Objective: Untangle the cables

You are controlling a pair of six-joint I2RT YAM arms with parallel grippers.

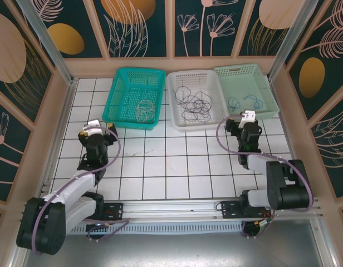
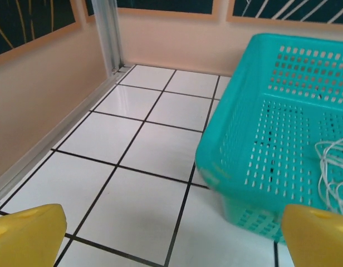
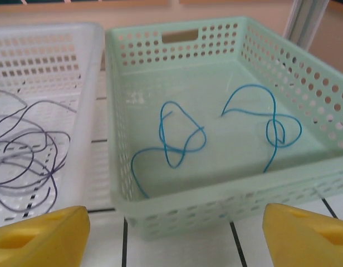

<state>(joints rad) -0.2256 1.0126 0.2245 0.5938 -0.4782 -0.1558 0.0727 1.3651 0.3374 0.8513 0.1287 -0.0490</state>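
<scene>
Where the tabletop [image 1: 177, 167] meets its far edge, three baskets stand side by side. Teal basket [image 1: 113, 95], toward the far-left corner: holds a small coil of pale grey-white cables [image 1: 145, 109]. White basket [image 1: 196, 124], centre: holds the dark cables [image 1: 195, 104] in a loose tangle of overlapping loops. Pale green basket [image 1: 238, 70], toward the far-right corner: holds two blue cables [image 3: 185, 149], lying apart, each crossed over itself. Left end effector [image 1: 98, 127]: released, yellow fingers spread wide, nothing between them, facing the teal basket's near corner. Right end effector [image 1: 247, 117]: released, fingers spread, empty, just before the pale green basket's near wall.
</scene>
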